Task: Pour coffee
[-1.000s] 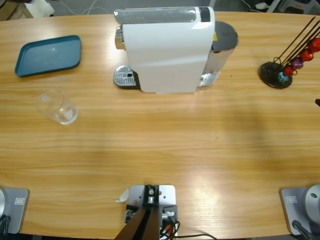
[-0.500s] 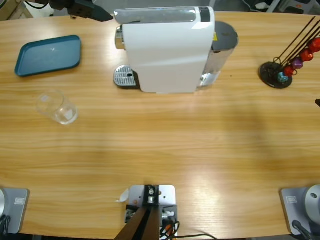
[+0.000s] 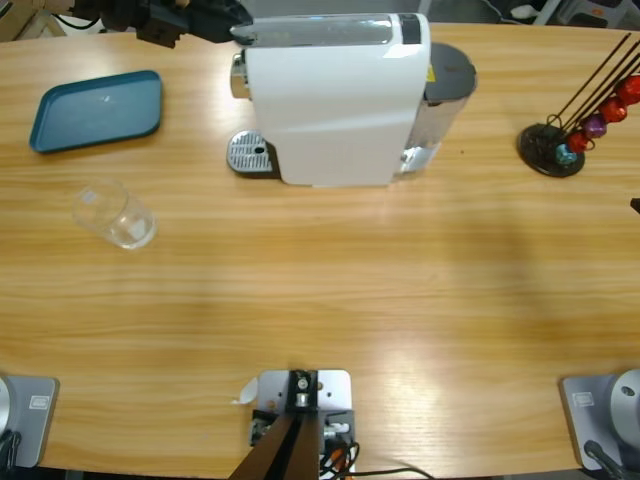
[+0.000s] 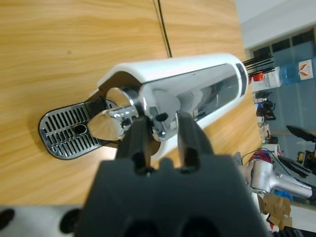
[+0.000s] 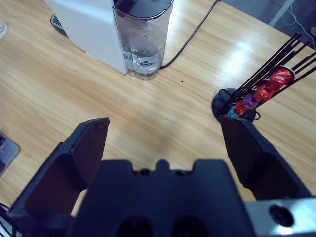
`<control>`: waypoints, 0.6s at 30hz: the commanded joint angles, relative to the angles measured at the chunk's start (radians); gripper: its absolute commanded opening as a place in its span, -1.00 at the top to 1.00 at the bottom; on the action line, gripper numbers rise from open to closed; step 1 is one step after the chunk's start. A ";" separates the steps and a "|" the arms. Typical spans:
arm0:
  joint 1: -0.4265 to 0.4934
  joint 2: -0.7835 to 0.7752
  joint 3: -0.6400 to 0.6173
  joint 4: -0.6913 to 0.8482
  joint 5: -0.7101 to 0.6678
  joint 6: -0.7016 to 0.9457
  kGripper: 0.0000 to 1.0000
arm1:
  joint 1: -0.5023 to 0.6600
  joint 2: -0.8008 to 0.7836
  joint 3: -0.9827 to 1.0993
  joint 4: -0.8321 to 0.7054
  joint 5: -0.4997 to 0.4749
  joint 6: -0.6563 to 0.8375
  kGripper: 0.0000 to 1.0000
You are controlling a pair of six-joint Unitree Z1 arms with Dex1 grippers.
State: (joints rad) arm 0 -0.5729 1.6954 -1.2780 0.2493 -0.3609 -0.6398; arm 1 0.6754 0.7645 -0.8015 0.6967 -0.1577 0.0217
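A long wooden counter [image 3: 320, 300] seen from above. Near its left side stands a small clear glass [image 3: 113, 214], upright; whether any coffee is inside cannot be told. Beyond it, towards the far left edge, sits a teal tray [image 3: 97, 109]. At the far middle stands a white coffee machine [image 3: 335, 95] with a metal drip grid [image 3: 250, 154] at its left end and a clear water tank [image 5: 142, 37] at its right. The left gripper [image 3: 215, 20] enters from the upper left corner, its jaws narrowly parted just at the machine's chrome front [image 4: 116, 121]. The right gripper [image 5: 165, 143] hangs with jaws spread wide above bare wood, facing a black capsule rack [image 3: 560, 140] at the right.
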 commanded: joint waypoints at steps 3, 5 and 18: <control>-0.003 -0.012 0.056 -0.011 0.007 -0.002 1.00 | -0.004 0.009 0.004 0.010 -0.011 -0.012 -1.00; -0.003 -0.021 0.065 -0.012 0.014 0.000 1.00 | -0.004 0.009 0.004 0.010 -0.011 -0.012 -1.00; -0.006 -0.040 0.085 -0.030 0.029 0.003 1.00 | -0.004 0.005 0.004 0.010 -0.011 -0.012 -1.00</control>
State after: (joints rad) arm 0 -0.5681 1.6551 -1.2337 0.2407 -0.3341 -0.6398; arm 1 0.6754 0.7648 -0.8015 0.6967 -0.1577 0.0215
